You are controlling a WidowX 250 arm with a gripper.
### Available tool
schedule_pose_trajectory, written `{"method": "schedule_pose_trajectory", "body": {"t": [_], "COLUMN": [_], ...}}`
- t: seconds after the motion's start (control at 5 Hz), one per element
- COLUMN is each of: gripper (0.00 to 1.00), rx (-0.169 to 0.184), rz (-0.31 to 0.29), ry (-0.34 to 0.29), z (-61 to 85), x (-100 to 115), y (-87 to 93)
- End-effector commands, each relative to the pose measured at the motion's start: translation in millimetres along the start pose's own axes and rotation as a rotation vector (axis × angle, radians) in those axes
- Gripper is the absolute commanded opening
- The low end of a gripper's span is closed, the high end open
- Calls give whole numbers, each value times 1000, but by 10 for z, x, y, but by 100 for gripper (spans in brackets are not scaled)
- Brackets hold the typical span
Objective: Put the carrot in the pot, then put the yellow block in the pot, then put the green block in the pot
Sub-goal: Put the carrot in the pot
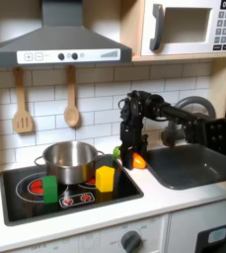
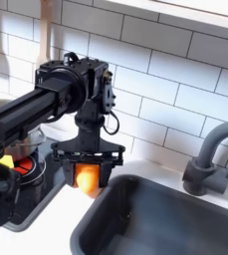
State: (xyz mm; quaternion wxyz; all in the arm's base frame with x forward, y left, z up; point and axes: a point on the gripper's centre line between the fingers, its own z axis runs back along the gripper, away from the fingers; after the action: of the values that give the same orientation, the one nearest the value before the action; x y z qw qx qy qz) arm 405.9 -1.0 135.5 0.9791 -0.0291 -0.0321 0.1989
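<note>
Carrot at gripper, pot off toward the first exterior view's left.

Pot (image 1: 71, 160) sits on the stove top's (image 1: 26, 203) back left burner in the first exterior view, well apart from the gripper (image 1: 136, 158) at the stove's right edge beside the sink (image 1: 198, 168). Green block (image 1: 50, 188) and yellow block (image 1: 106, 178) stand in front of the pot, untouched. Carrot (image 2: 89, 177): orange body between the fingers (image 2: 110, 171), which look clamped on it; long axis not readable. Judgement: carry goes left across the stove to the pot rim.
</note>
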Motion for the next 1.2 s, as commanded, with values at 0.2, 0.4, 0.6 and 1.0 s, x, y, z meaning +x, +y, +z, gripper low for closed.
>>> {"method": "schedule_pose_trajectory", "body": {"t": [0.2, 0.4, 0.6, 1.0], "gripper": [0, 0, 0, 0], "rx": [-57, -60, -56, -61], "rz": [-30, -5, 26, 100], "ry": [-109, -127, -155, -173], "z": [592, 713, 854, 972], "x": [-17, -3, 45, 65], "y": [-99, 8, 175, 509]}}
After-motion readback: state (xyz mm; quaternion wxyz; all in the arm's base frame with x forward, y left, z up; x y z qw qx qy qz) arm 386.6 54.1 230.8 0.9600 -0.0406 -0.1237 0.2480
